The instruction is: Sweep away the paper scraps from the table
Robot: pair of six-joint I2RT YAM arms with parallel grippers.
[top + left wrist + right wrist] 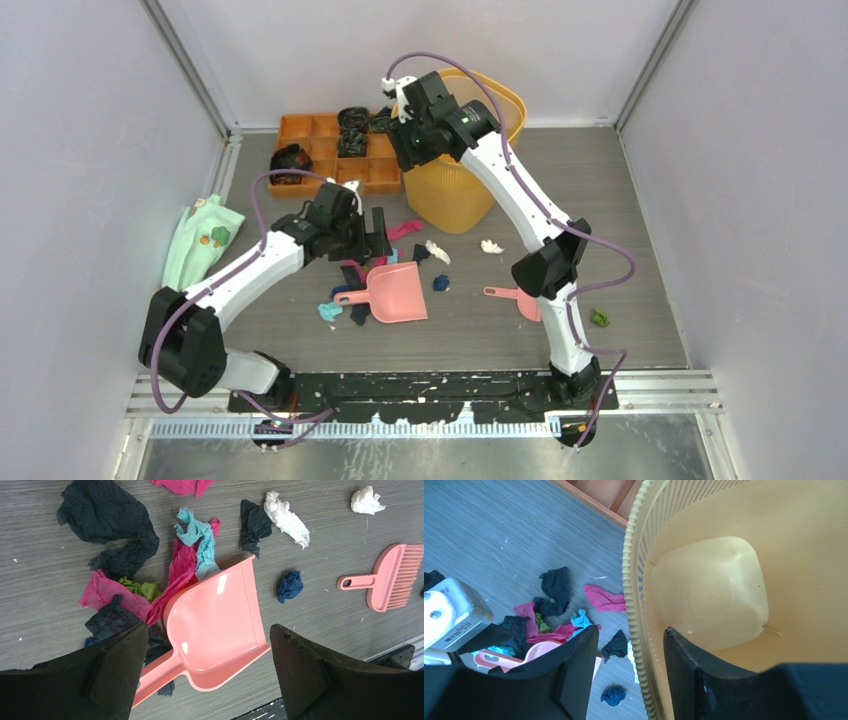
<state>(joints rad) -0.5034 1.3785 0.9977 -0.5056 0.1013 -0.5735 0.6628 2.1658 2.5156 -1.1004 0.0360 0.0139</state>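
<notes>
Hovering above pink dustpan (215,625), your left pincer (207,627) gapes wide; paper scraps (185,565) heaped on bench (40,570) beside dustpan. Your right pincer (631,630) straddles yellow basket (634,555) rim, jaws apart.

This is a robotics lab test cell. Plain pale walls (80,150) and aluminium frame posts (190,65) box in a dark wood-grain worktop (640,200). A left arm (255,265) and a right arm (520,195) are bolted to a metal rail (670,385) at its near edge.

An orange tray (300,128) with dark looped bands (352,130) stands beside a yellow basket (450,195). A pink dustpan (395,292), pink brush (522,301) and mint cloth (200,245) lie apart.
</notes>
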